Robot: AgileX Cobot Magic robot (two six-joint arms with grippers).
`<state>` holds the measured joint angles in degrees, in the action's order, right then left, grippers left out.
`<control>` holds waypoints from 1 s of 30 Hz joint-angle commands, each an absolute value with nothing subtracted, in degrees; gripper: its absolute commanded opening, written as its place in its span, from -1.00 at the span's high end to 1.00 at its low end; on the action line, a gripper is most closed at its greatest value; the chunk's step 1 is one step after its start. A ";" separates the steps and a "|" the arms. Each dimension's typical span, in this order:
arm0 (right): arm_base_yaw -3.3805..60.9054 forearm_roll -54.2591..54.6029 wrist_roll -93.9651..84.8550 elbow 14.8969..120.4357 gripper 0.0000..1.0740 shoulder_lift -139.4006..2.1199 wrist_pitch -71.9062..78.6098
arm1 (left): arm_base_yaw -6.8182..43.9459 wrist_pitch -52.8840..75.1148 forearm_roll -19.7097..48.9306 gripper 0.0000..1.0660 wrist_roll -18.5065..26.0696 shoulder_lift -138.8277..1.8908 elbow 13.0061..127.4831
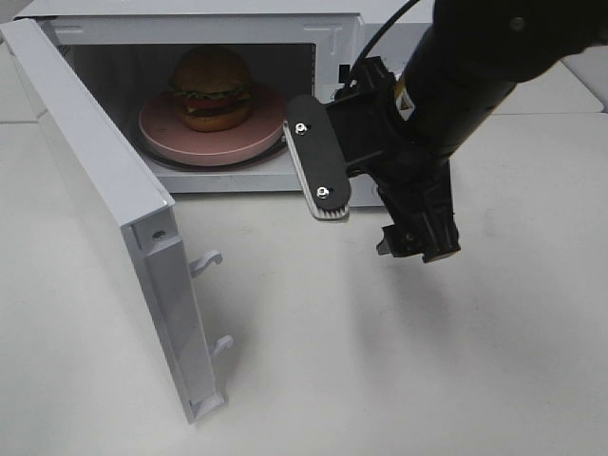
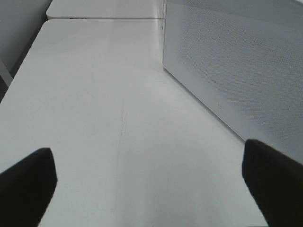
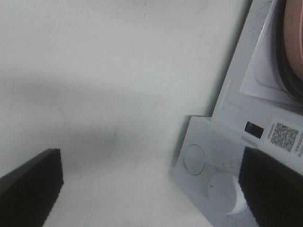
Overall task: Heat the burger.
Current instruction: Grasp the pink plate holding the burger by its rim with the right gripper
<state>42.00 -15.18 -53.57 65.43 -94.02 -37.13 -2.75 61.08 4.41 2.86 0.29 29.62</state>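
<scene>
From the high camera, a white microwave stands at the back of the white desk with its door swung wide toward the left; two white latch hooks stick out of the door's free edge. Inside the cavity the burger sits upright on a round pink plate, bun on top, lettuce, tomato and patty showing at its side. The right arm reaches in from the upper right, and the right claw hangs just in front of the microwave's right front corner, outside the cavity. One flat finger with a ribbed pad faces the camera; the other is lower and partly hidden, and the two stand well apart with nothing between them. The left claw does not show here.

In the left wrist view, the left claw has its two dark fingertips at opposite edges of the frame, spread wide and empty, over bare desk. A white panel with a fine dotted mesh, the microwave's door, stands close by on one side.

In the right wrist view, the right claw's fingertips are again far apart and hold nothing. Between them lie the desk and the microwave's front, with a QR-code label, a round dial outline and a curved edge of the pink plate. The burger itself is out of this frame.
</scene>
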 commanded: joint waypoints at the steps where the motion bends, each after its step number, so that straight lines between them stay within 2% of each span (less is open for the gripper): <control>1: 42.34 -16.10 -52.48 68.35 -0.82 -96.49 -35.35 | -2.86 61.31 4.53 -0.88 2.64 1.38 29.56; 17: 42.34 -16.50 -51.39 76.20 -0.76 -105.54 -26.36 | -2.86 61.31 4.53 -0.88 2.64 1.38 29.56; 30: 42.17 -17.59 -49.68 84.00 -0.73 -114.08 -25.10 | -2.86 61.31 4.53 -0.88 2.64 1.38 29.56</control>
